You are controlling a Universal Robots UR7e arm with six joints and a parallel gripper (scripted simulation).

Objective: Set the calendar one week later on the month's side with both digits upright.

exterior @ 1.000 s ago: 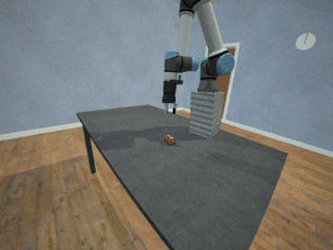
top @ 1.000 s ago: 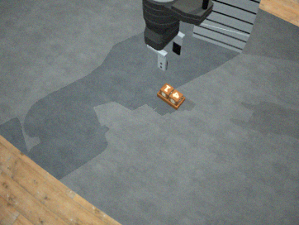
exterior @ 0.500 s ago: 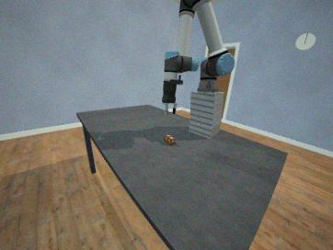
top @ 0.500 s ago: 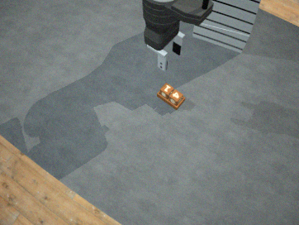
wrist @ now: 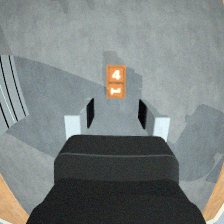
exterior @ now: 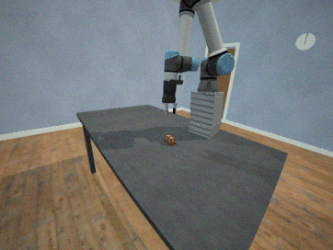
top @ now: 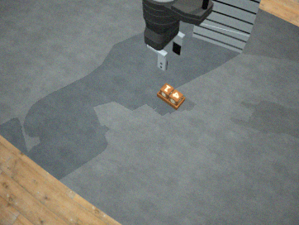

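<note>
A small orange calendar tray [top: 178, 104] [exterior: 170, 143] [wrist: 108, 68] stands flat on the dark grey table [top: 206, 165] [exterior: 207, 179]. Two orange cubes sit in it side by side. In the wrist view the far cube [wrist: 116, 74] shows a white 4 on top and the near cube [wrist: 115, 90] shows a white 1 lying sideways. In the top view the two cubes [top: 166, 88] [top: 176, 95] show white digits on top. My gripper [top: 169, 55] [exterior: 171, 109] [wrist: 116, 108] is open and empty. It hangs well above the table, behind the tray.
A grey ribbed block [top: 225, 22] [exterior: 205, 114] stands on the table behind the tray, under the arm's base. The table's left edge [top: 49, 174] meets wooden floor.
</note>
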